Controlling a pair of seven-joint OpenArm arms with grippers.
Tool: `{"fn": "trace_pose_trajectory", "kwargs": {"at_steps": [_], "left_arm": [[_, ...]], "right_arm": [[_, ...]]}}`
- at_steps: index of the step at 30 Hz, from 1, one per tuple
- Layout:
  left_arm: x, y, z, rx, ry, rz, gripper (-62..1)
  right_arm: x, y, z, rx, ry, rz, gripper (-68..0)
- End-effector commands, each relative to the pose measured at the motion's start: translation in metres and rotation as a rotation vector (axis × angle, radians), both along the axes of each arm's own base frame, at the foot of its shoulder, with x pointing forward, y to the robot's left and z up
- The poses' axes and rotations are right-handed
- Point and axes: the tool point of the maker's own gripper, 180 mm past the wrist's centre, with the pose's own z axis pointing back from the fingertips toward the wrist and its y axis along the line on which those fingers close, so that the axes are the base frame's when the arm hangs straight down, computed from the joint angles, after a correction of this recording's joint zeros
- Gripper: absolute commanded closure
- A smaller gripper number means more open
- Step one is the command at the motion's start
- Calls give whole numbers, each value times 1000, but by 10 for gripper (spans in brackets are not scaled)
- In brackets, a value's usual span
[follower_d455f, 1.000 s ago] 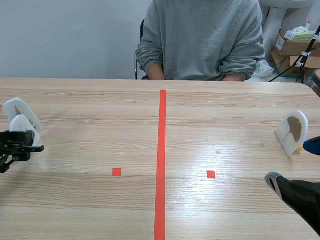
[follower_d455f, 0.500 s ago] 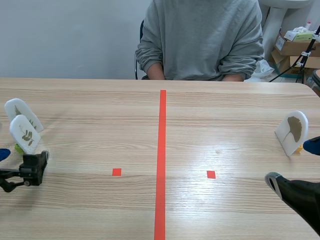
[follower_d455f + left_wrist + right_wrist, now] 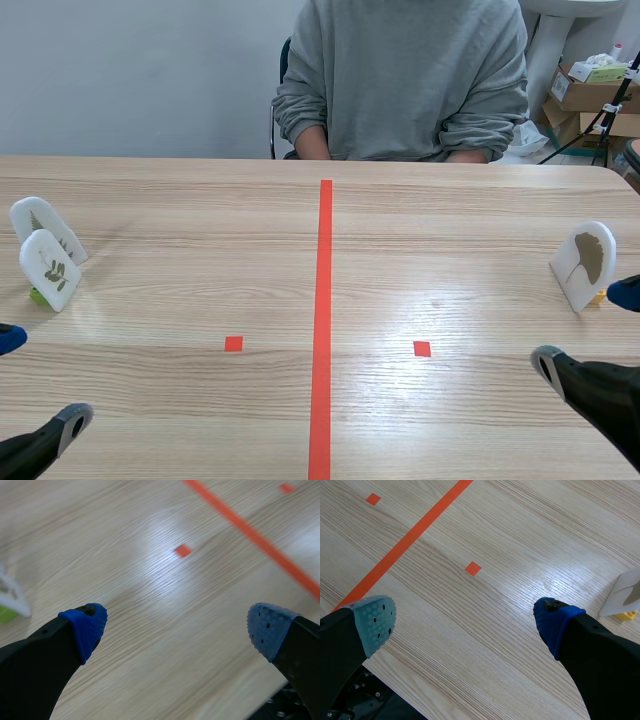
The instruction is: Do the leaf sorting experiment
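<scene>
Two white leaf cards stand at the table's left: a rear card [image 3: 40, 226] and a front card [image 3: 50, 270] on a green base, with a small leaf on its face. My left gripper [image 3: 40, 378] is open and empty near the front left corner, well short of them; the left wrist view shows the left gripper [image 3: 177, 627] over bare wood, with a card's edge [image 3: 10, 597] off to one side. A third white card with a brown leaf [image 3: 585, 262] stands at the right on a yellow base. My right gripper [image 3: 587, 327] is open just in front of it, and in its own view the right gripper [image 3: 464, 622] holds nothing, with that card [image 3: 626, 592] beside one finger.
A person in a grey sweater [image 3: 400, 80] sits across the table with forearms at the far edge. An orange-red tape line [image 3: 322, 320] runs down the middle, with a small square mark [image 3: 233, 343] on the left and another [image 3: 422, 348] on the right. Boxes [image 3: 590, 95] stand beyond the far right corner.
My left gripper opened and let go of the front leaf card, leaving it standing by the rear card. It then drew back toward the front left corner. The right arm stayed put.
</scene>
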Motion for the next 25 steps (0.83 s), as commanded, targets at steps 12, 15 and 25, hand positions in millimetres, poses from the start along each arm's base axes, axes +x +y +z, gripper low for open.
{"fn": "trace_pose_trajectory", "kwargs": {"at_steps": [12,15,25], "left_arm": [[-19,-39,46,-28,-46,-108,-600],[-20,-39,44,-13,-41,-111,-600],[-20,-38,43,-6,-36,-112,-600]], "right_arm": [[0,2,2,8,-6,14,-564],[0,2,2,8,-6,14,-564],[0,2,2,7,-6,14,-564]]}}
